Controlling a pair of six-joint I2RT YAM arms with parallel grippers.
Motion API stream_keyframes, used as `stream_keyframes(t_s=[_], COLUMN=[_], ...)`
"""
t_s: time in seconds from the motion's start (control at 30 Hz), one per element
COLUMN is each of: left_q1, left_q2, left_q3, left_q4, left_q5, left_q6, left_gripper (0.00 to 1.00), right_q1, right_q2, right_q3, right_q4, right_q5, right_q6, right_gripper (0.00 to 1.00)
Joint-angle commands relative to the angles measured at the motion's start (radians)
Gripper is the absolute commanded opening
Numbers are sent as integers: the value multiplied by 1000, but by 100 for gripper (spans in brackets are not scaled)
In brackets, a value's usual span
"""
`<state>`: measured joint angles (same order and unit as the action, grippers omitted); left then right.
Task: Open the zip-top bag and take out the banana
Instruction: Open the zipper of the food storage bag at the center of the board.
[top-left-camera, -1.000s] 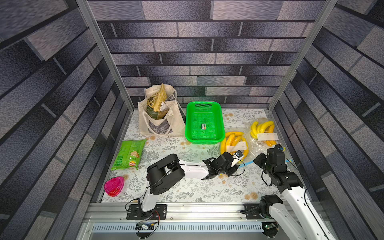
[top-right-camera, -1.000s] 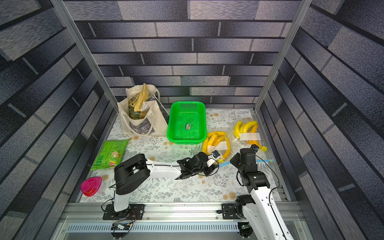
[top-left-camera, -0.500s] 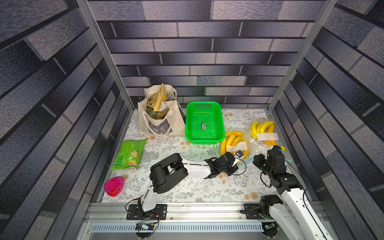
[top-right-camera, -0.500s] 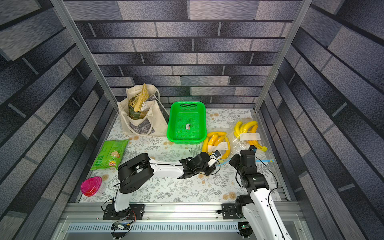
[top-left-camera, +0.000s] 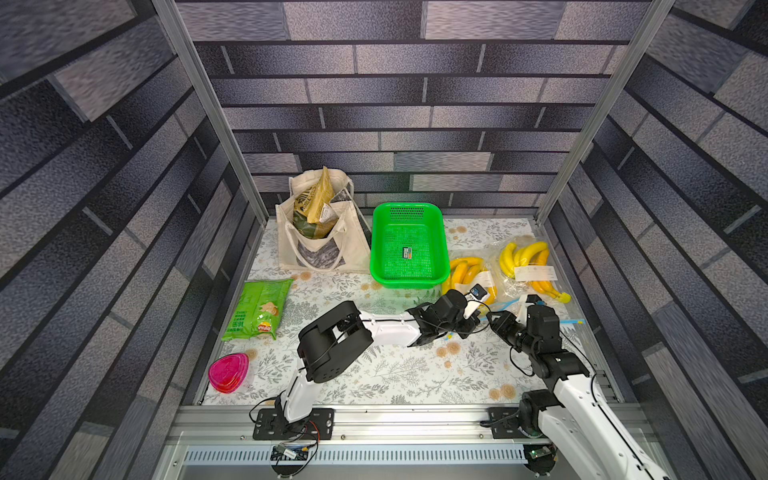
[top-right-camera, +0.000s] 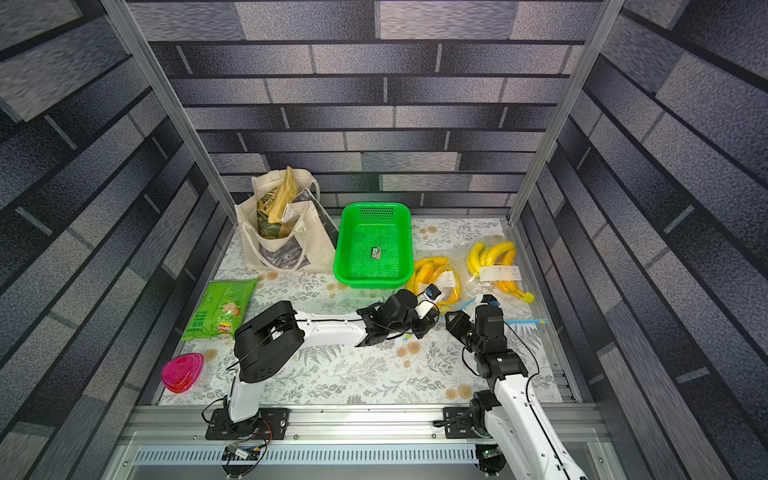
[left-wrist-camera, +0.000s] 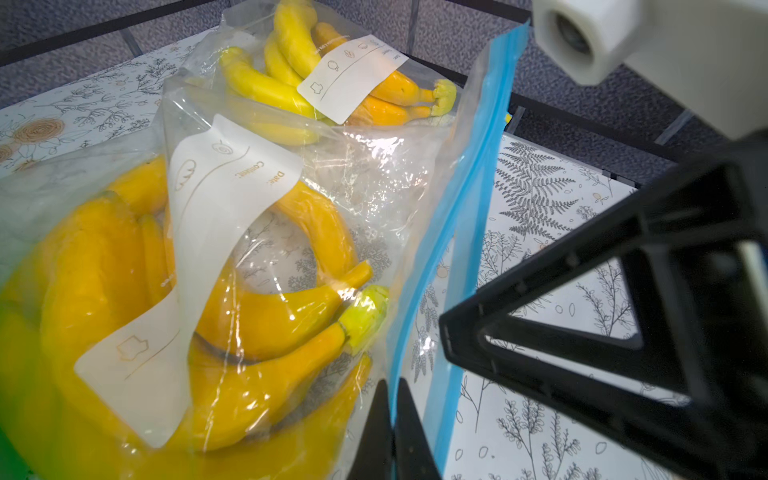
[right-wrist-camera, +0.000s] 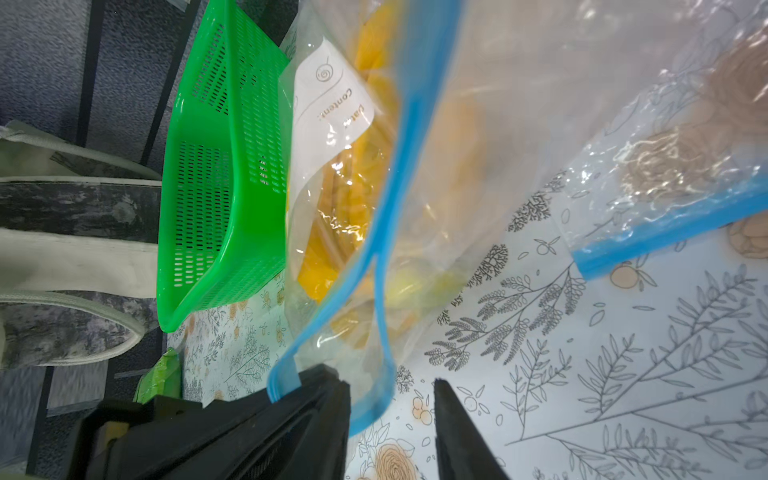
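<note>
At 12 o'clock from the left tool (left-wrist-camera: 391, 386) the zip-top bag (top-left-camera: 469, 270) is lying; that tool is pinching its blue zip edge (left-wrist-camera: 469, 178) tight, the right tool (right-wrist-camera: 386, 380) standing part-open astride it.

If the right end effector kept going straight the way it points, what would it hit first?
Most likely the zip-top bag: its blue zip strip hangs between the open fingers of the right end effector, with the bananas behind. Depth is hard to judge.
</note>
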<state>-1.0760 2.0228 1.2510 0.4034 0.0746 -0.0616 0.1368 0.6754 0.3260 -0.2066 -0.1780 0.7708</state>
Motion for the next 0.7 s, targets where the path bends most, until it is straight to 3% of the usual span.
stream_keyframes(t_s=[0.0, 0.13, 0.4, 0.53, 0.67], left_q1=[-11, -18, -5, 21, 53], left_q2=[-26, -24, -24, -16, 14], left_q3=[28, 31, 72, 124, 203], left_q4=[22, 22, -19, -51, -88], left_q5=[38, 44, -19, -47, -51], left_q6=[-17, -17, -5, 24, 46], left_gripper=[0, 0, 0, 0, 0], right_q1=[-3, -3, -2, -2, -3], right_q2=[29, 110, 141, 121, 104], right_q3=[2, 21, 50, 70, 51], right_q4=[103, 101, -46, -208, -273], right_q5=[-20, 26, 165, 248, 260], right_q6=[10, 7, 4, 28, 71], right_gripper=[37, 32, 6, 0, 0])
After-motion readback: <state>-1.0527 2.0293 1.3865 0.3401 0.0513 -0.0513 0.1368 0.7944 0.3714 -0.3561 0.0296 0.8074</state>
